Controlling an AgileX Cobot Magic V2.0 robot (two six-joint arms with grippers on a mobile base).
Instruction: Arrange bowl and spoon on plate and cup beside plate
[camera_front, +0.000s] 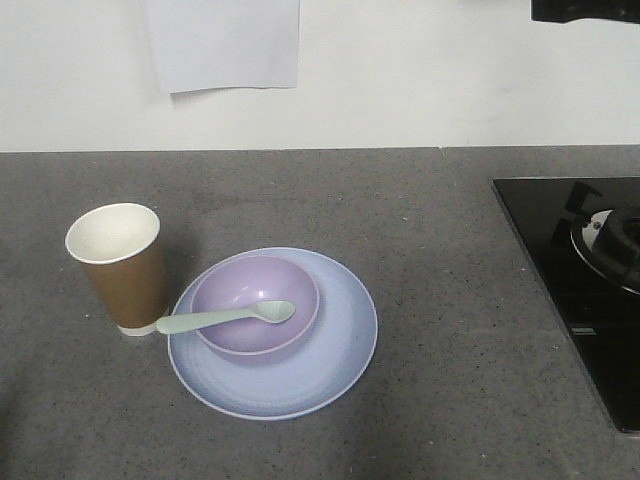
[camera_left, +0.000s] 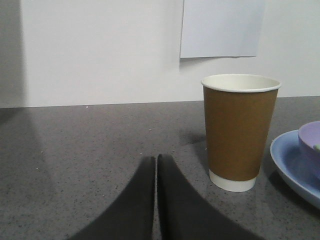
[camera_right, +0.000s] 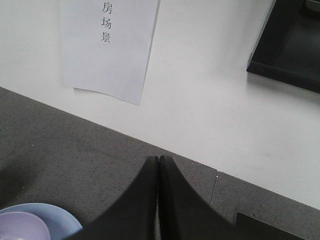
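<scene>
Plate (camera_front: 330, 370) nearest on grey counter (camera_front: 450, 400), bowl (camera_front: 250, 295) sitting on its left half. Spoon (camera_front: 225, 318) lies in bowl, handle over left rim toward cup (camera_front: 120, 265). Cup upright just left of plate. Stove (camera_front: 575, 270) at right edge, well apart. Paper sheet (camera_front: 225, 40) on back wall. Left gripper (camera_left: 156, 162) pressed together, empty, low near cup; right gripper (camera_right: 158, 162) pressed together, empty.

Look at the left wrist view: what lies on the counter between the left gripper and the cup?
Nothing. In the left wrist view, only bare grey counter separates the closed left gripper from the cup.
</scene>
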